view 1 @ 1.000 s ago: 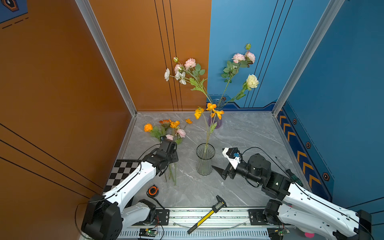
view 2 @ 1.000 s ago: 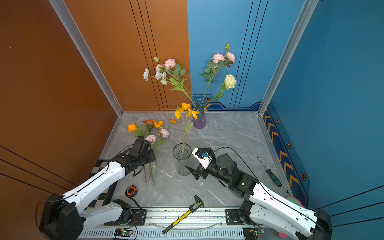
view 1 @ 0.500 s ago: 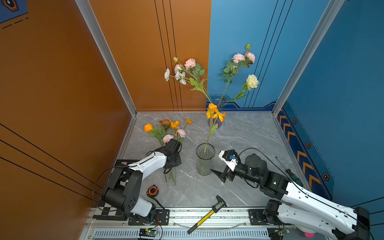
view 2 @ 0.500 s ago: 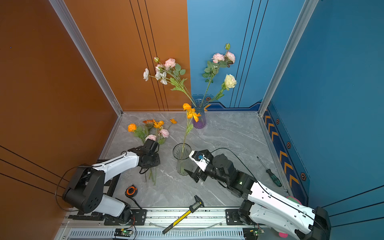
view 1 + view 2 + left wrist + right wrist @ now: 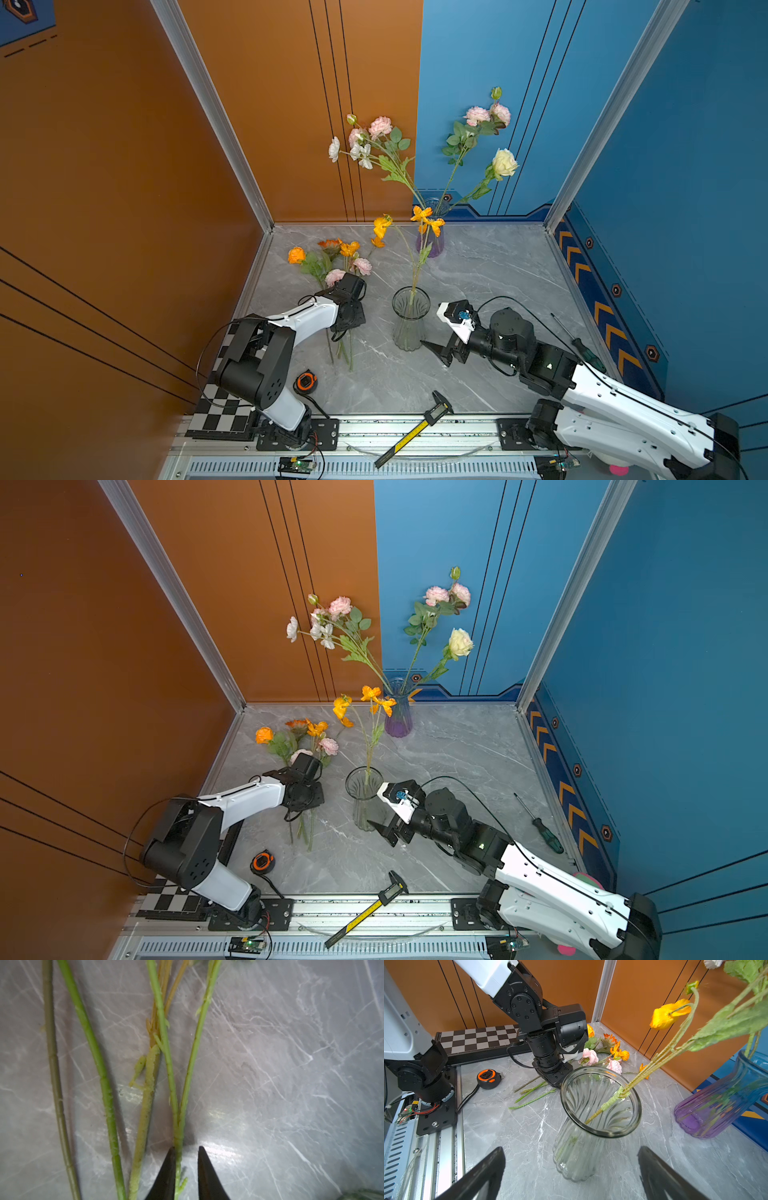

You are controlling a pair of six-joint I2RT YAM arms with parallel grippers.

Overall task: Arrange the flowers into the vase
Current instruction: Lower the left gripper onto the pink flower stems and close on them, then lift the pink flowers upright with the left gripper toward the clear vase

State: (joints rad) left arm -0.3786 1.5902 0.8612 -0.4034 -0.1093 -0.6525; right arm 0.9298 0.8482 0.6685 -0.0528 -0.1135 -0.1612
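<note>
Several flowers [image 5: 332,257] [image 5: 301,739] with orange and pink blooms lie on the grey table at the left, stems toward the front. My left gripper [image 5: 187,1150] points down onto those stems. Its jaws stand narrowly open around one green stem [image 5: 178,1126], which rests against one fingertip. A clear ribbed vase [image 5: 410,320] [image 5: 365,796] [image 5: 600,1105] stands mid-table and holds one yellow-orange flower [image 5: 422,220]. My right gripper [image 5: 571,1148] [image 5: 432,328] is wide open just right of that vase's base, holding nothing.
A purple-blue vase [image 5: 431,243] [image 5: 716,1109] with pink, white and cream flowers stands at the back. A tape measure [image 5: 306,381], a caliper [image 5: 415,432] and a screwdriver [image 5: 582,349] lie near the front and right. A checkerboard [image 5: 220,415] sits front left.
My left arm has folded and brought its gripper down onto the stems, with the jaws a little narrower. My right gripper has barely moved beside the clear vase.
</note>
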